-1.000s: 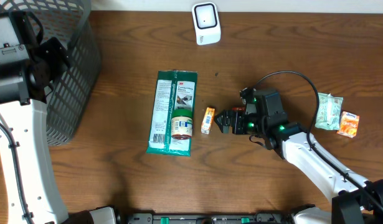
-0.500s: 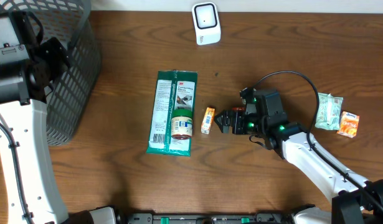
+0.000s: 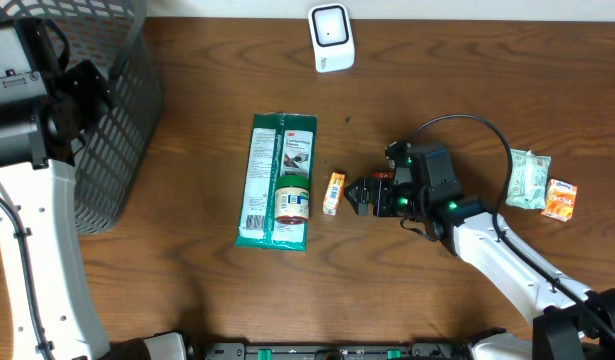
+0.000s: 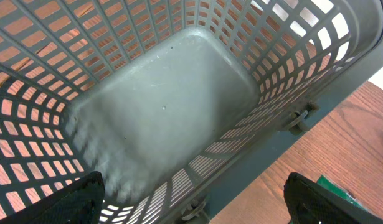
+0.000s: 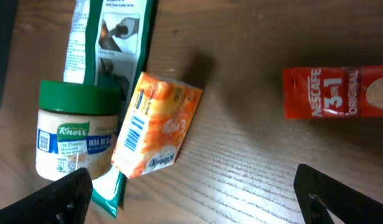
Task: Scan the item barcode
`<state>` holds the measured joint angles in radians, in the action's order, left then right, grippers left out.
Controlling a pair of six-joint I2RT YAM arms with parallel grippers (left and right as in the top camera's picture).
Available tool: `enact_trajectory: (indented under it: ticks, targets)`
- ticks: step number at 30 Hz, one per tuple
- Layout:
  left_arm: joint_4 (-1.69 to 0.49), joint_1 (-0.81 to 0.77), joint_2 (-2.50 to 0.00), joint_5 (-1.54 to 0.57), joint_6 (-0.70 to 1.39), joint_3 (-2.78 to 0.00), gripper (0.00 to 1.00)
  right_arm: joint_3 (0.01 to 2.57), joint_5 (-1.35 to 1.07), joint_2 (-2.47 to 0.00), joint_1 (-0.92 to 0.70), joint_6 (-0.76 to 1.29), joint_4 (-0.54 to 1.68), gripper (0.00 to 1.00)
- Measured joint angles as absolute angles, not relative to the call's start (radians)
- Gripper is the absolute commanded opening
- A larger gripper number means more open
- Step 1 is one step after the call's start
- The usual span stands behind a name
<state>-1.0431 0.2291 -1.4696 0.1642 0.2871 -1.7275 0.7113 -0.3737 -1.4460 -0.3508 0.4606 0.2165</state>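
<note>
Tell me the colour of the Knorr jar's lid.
Green; the lid shows best in the right wrist view.

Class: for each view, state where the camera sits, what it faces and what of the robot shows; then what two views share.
Overhead: fixed above, facing straight down on the table; left arm and right arm show.
Left wrist: on the left arm, facing down into the grey basket; left fingertips at the bottom corners.
Right wrist: low over the table, facing the orange packet, Knorr jar and Nescafe sachet; right fingertips at the bottom corners.
Shared: overhead and right wrist both show packet and jar.
</note>
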Motion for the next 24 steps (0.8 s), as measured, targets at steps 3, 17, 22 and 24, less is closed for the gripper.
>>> enact_trajectory:
  ticks: [3,17,22,24]
  targets:
    - [-1.043,0.229,-1.47,0.164,0.287,-1.728,0.92,0.711,-0.432,-1.446,-0.342,0.461,0.204,0.99]
    - [-1.043,0.229,-1.47,0.164,0.287,-1.728,0.93,0.97,-0.548,-1.444,-0.174,0.381,0.679,0.99]
    - [-1.043,0.229,-1.47,0.164,0.287,-1.728,0.93,1.118,-0.461,-1.439,-0.174,0.334,0.811,0.99]
    - [-1.043,0.229,-1.47,0.164,0.287,-1.728,0.92,1.132,-0.445,-1.438,-0.174,0.326,0.815,0.99]
